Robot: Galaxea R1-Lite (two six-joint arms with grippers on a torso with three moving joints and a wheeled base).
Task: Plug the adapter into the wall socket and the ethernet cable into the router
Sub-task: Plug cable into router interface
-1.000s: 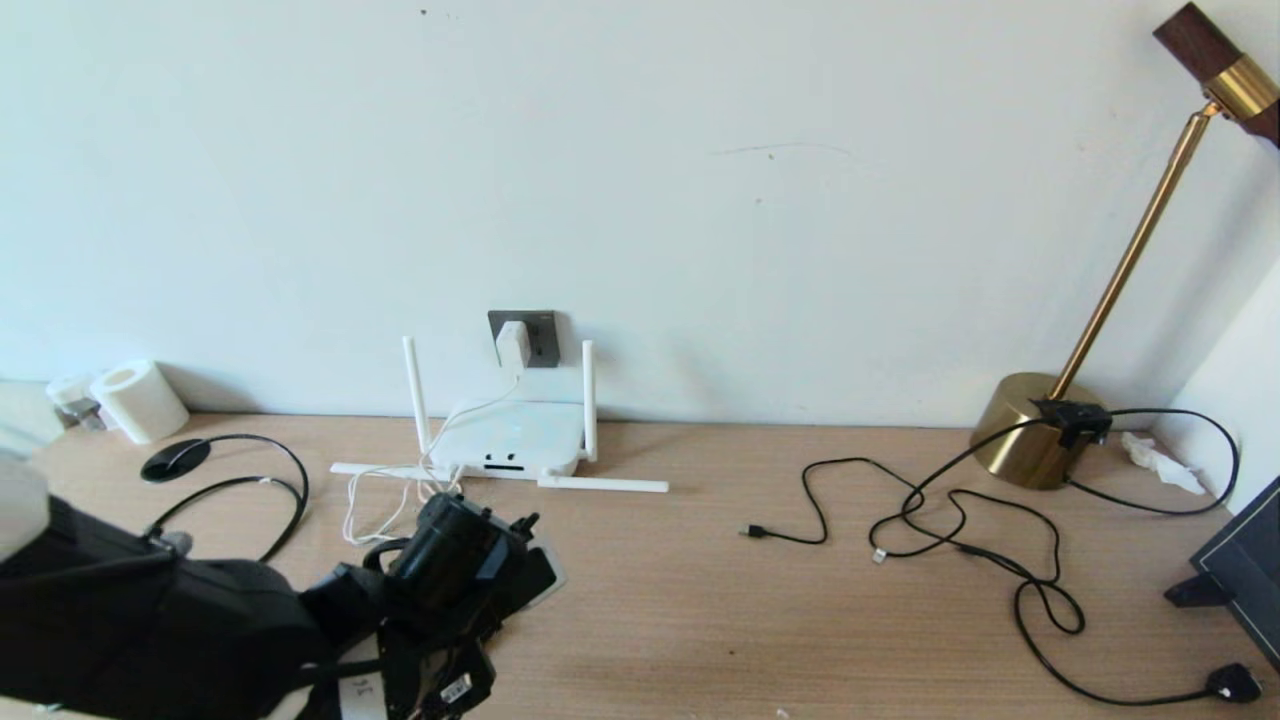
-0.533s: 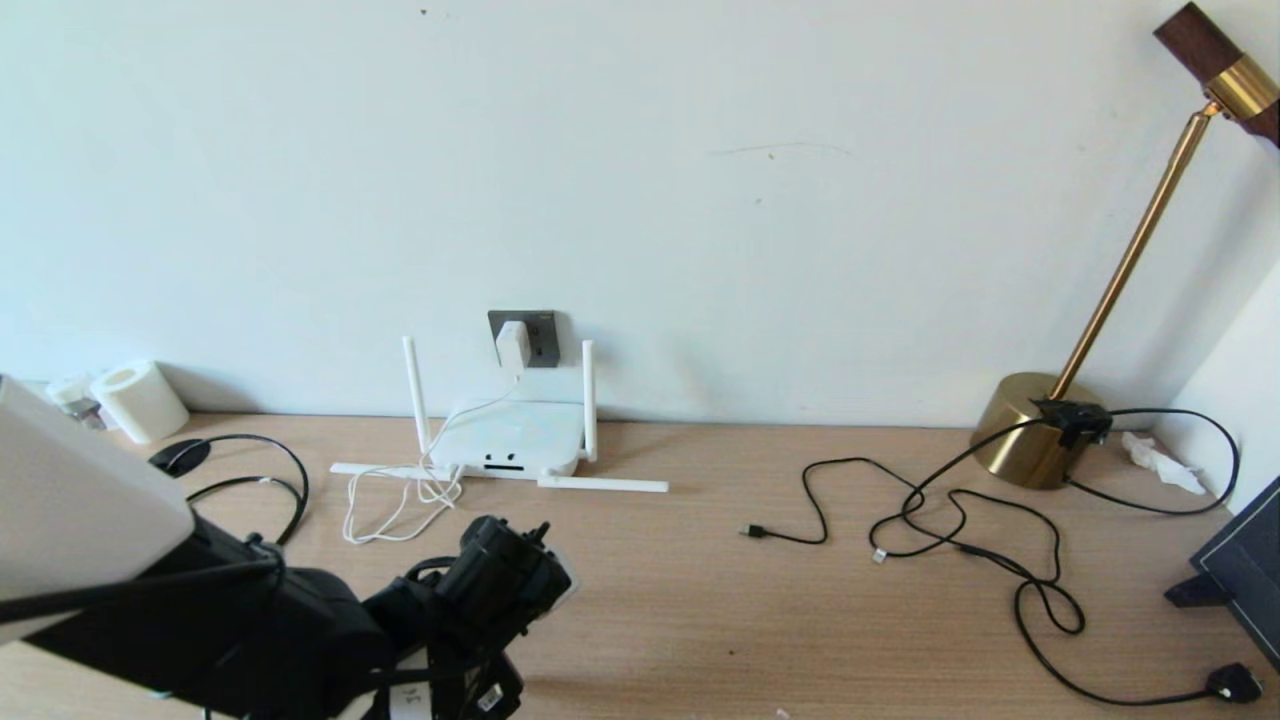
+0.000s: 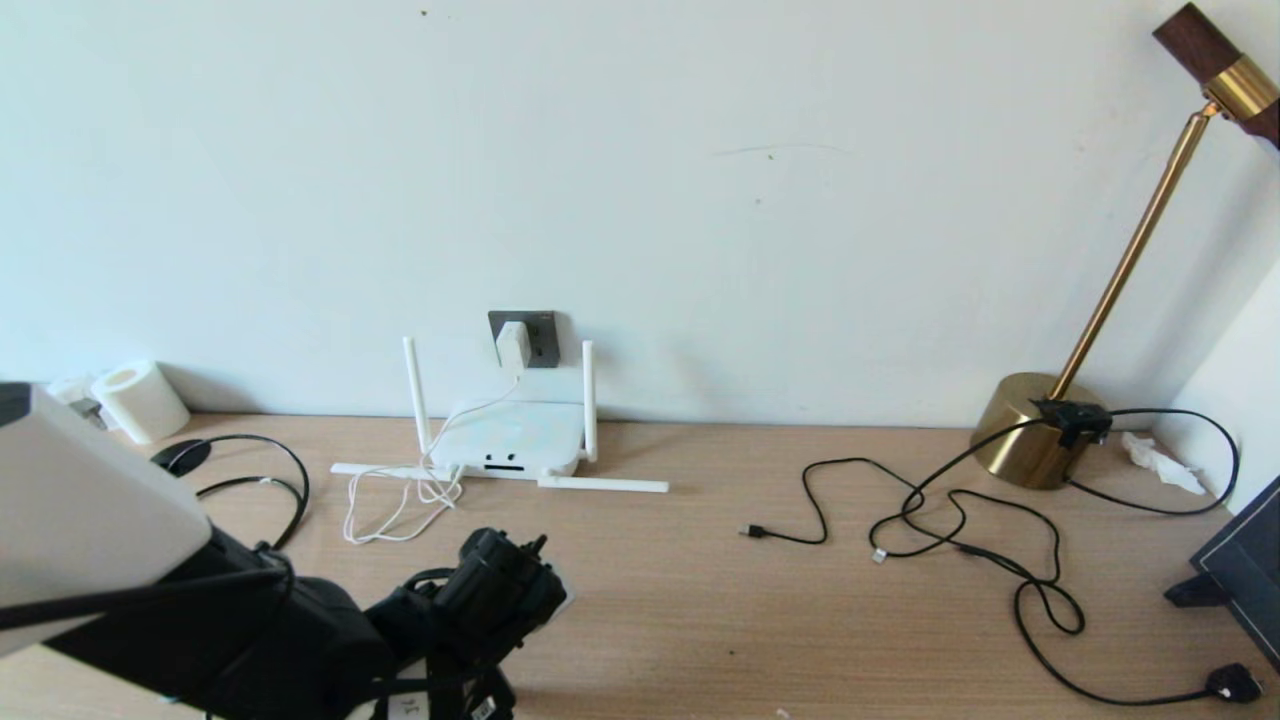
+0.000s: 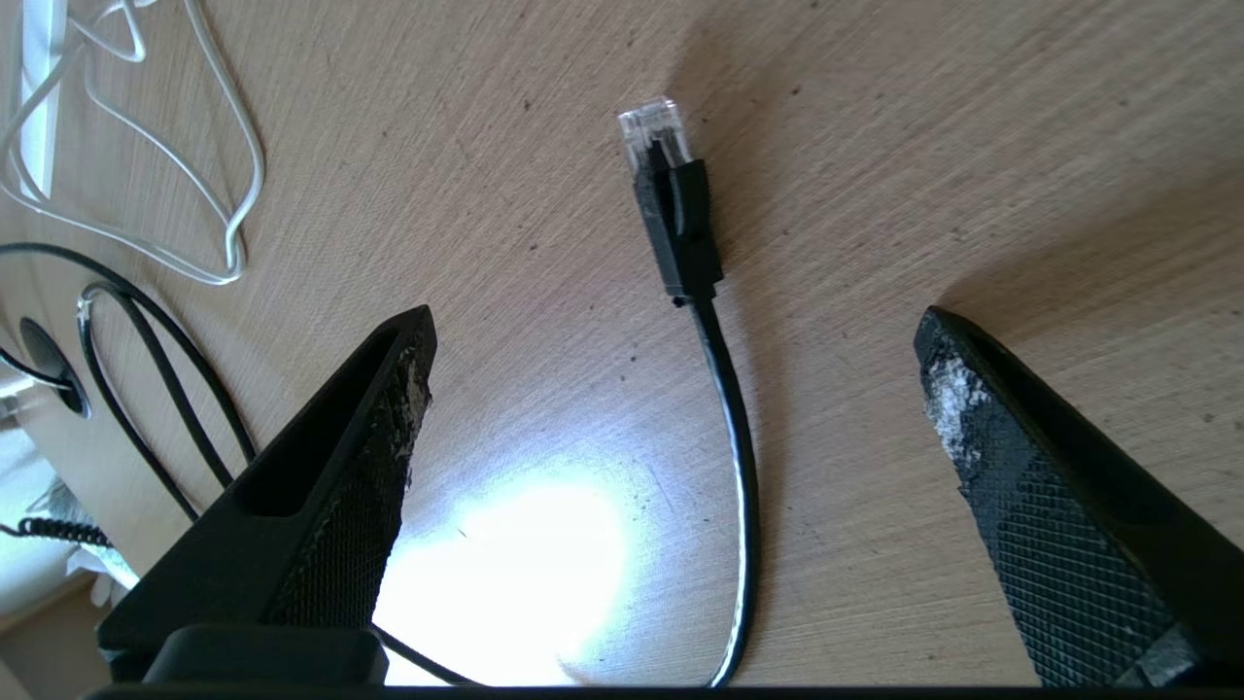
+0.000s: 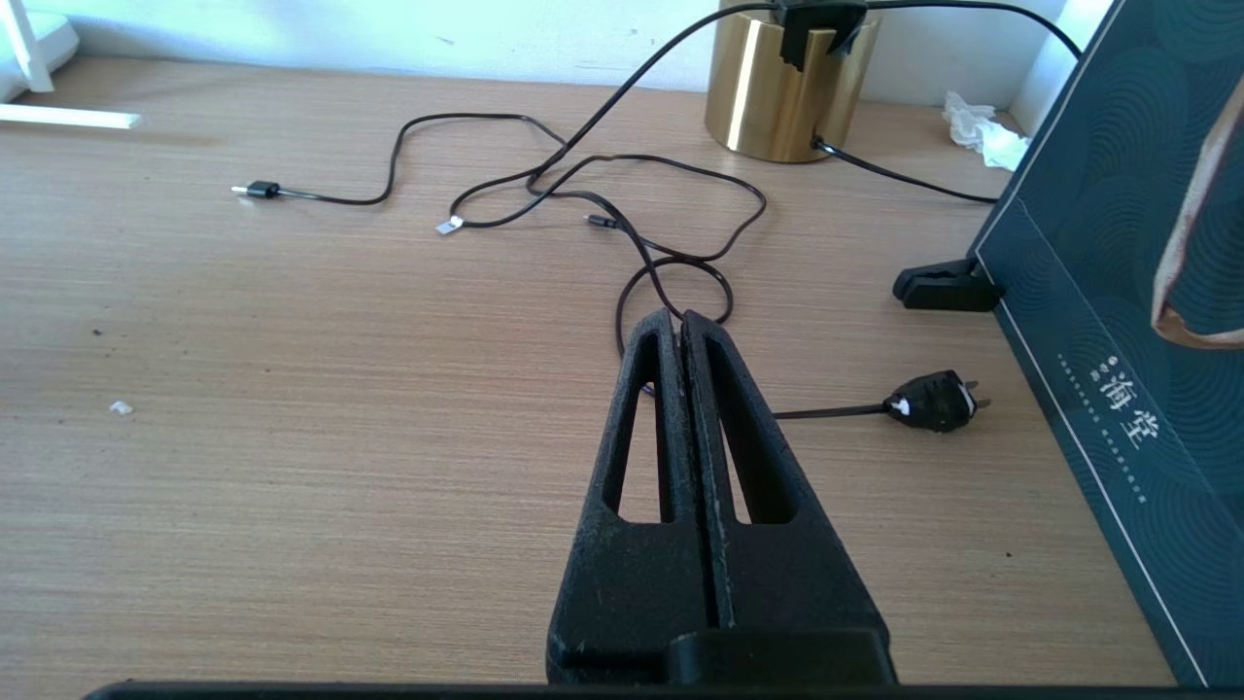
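Two arms: left gripper (image 4: 671, 389) over tabletop (image 3: 700, 600), jaws wide open around ethernet cable (image 4: 680, 233), not touching. Router (image 3: 510, 440) at wall, adapter (image 3: 513, 344) in wall socket (image 3: 540, 335). Right gripper (image 5: 683, 335) closed, empty.

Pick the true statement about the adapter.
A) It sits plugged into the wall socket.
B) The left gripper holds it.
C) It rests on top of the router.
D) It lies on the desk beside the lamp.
A: the adapter sits on the wall socket above the router.
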